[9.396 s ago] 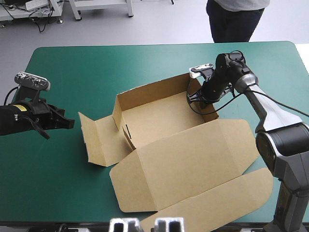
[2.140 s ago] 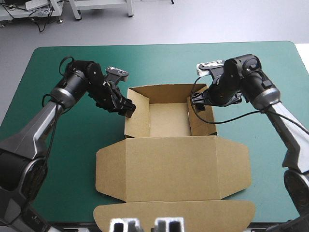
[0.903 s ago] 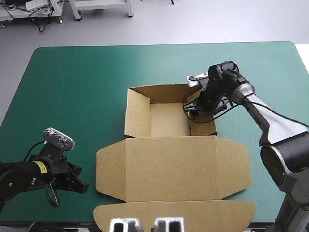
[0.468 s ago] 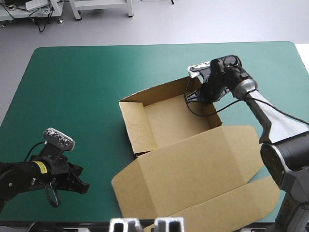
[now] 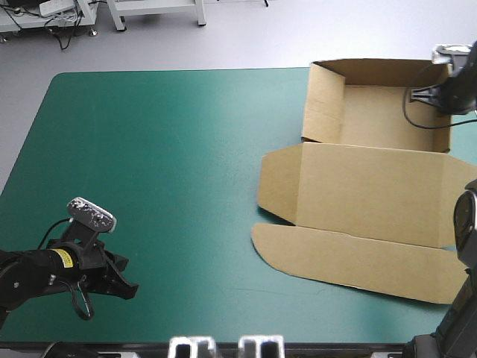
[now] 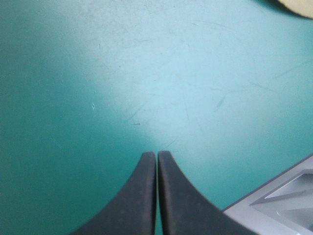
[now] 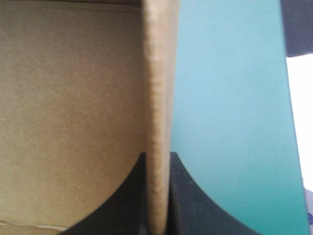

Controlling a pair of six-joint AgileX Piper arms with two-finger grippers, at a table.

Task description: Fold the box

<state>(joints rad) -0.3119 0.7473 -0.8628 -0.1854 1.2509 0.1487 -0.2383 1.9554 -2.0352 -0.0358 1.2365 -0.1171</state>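
Right gripper (image 7: 157,157) pinches a side wall of the box (image 5: 376,118), left gripper (image 6: 157,154) pressed together well apart; advise a firm, square pinch, tray kept on the table (image 5: 164,149).

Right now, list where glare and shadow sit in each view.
High view: a pale sheen on the teal-green cover toward its far edge, darker at the near left. Left wrist view: bright glare on the cover ahead of the shut left hand. Right wrist view: the inside of the box is dimmer than the cover beyond the wall the right hand grips.
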